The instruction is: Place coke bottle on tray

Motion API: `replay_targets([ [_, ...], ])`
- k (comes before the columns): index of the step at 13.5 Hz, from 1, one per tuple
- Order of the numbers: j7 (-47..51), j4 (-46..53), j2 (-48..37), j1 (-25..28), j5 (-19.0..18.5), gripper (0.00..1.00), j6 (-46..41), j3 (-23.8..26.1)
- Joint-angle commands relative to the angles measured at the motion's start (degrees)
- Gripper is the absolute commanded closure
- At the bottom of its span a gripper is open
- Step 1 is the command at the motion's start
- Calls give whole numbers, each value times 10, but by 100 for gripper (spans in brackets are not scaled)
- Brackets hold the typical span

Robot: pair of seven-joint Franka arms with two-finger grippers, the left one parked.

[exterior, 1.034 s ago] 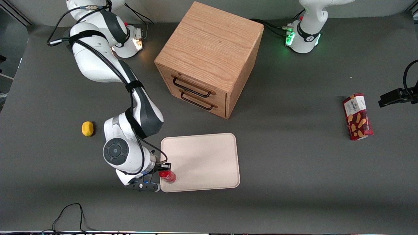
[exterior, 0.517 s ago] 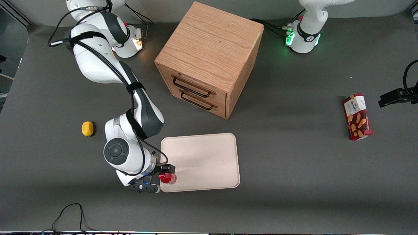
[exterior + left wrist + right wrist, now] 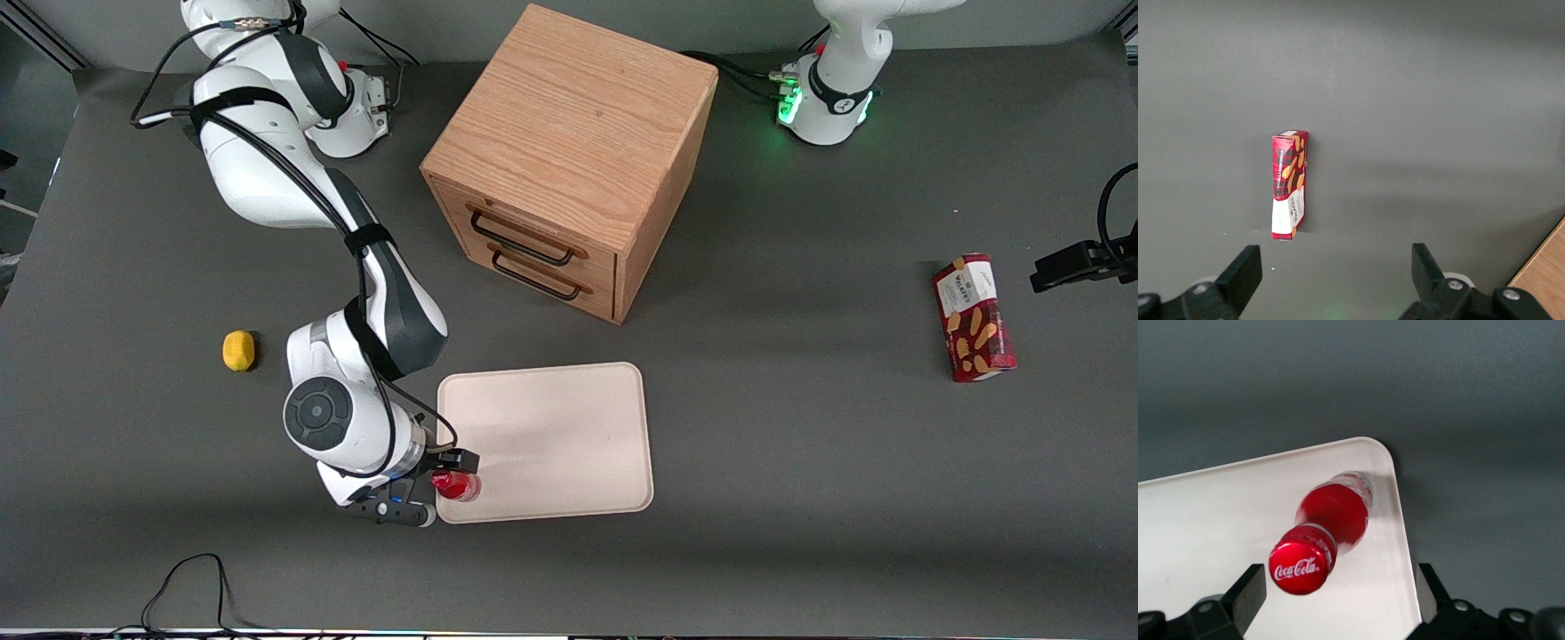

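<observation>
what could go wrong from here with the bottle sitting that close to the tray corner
1. The coke bottle stands upright right by a corner of the tray, close to the low rim; a small nudge could tip it off onto the table.
2. The gripper is open with its fingers flanking the bottle. A sideways or tilted retreat could clip the cap and topple it.
3. The bottle is tall and narrow, so it may wobble even from light contact.
</observation>
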Motion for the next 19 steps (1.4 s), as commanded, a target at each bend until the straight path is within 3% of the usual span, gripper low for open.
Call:
replay_targets([
  [1, 18, 9, -3, 5, -7, 0, -4, -4],
  [7, 9, -33, -97, -5, 2, 0, -153, -4],
  [12, 7, -216, -234, -18, 4, 0, -127, -4],
  [17, -81, -416, -396, -46, 20, 0, -89, -8],
  [19, -149, -482, -456, -50, 22, 0, -92, -32],
])
